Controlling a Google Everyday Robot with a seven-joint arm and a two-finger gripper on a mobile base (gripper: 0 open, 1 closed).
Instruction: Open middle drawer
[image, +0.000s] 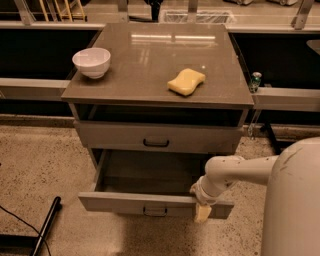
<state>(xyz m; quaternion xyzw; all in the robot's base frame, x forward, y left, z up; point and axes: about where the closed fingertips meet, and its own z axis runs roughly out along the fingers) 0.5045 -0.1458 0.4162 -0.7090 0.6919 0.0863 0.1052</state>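
Gripper (202, 210) at front of pulled-out middle drawer (120, 202), grip unclear; bowl (91, 62) and sponge (186, 81) atop cabinet (150, 60).

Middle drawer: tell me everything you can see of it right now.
The middle drawer is wide, shallow and grey, with a flat plain front that looks like painted metal or laminate. A small dark handle sits at the centre of the front. The drawer stands pulled well out of the cabinet and level, and nothing shows in the shadowed part of its inside that is visible. The tool rests on the front's top edge, right of the handle.
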